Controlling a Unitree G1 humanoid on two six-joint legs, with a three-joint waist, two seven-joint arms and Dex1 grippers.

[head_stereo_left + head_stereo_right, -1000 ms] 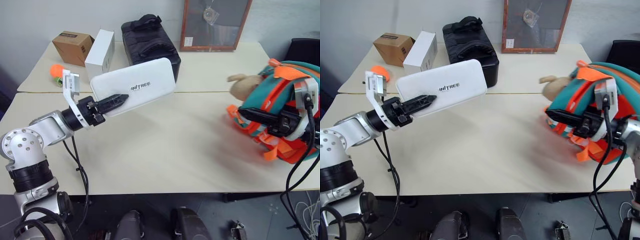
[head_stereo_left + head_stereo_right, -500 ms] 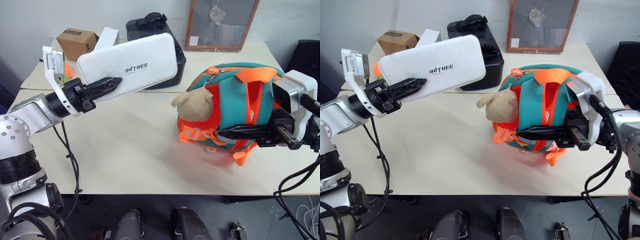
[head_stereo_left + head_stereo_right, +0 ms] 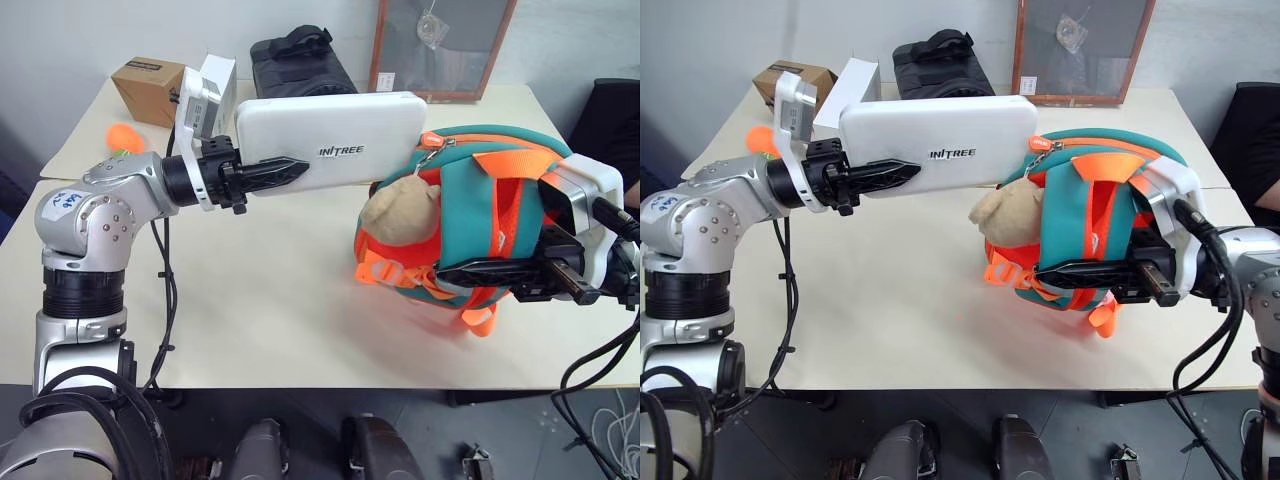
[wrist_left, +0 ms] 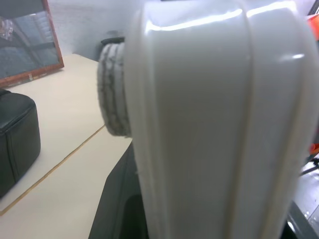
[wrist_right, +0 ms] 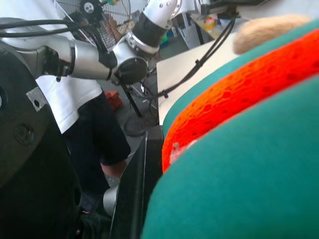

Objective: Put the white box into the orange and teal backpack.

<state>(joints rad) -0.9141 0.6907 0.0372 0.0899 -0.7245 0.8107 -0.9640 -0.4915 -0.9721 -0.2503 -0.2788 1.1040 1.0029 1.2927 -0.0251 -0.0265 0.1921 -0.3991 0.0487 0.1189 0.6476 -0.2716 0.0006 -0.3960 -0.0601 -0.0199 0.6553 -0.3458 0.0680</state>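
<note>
The white box [image 3: 340,140], glossy with grey lettering, hangs level above the table with my left gripper [image 3: 290,166] shut on its left end. Its right end reaches over the top of the orange and teal backpack [image 3: 480,205], just above the tan plush toy [image 3: 400,210]. The backpack stands upright on the right side of the table. My right gripper [image 3: 450,270] is shut on the backpack's lower front, among the orange straps. The box's edge [image 4: 209,124] fills the left wrist view, and backpack fabric [image 5: 249,149] sits close in the right wrist view.
At the back of the cream table [image 3: 250,300] stand a black padded bag [image 3: 300,60], a white carton [image 3: 222,75], a brown cardboard box [image 3: 150,88] and a framed picture [image 3: 440,45]. An orange object [image 3: 122,135] lies at far left. A person [image 5: 94,124] stands on my side of the table.
My left arm swung the white box to the right and rolled it level, over the backpack. My right gripper pulled the backpack leftward from the table's right edge and stood it upright.
</note>
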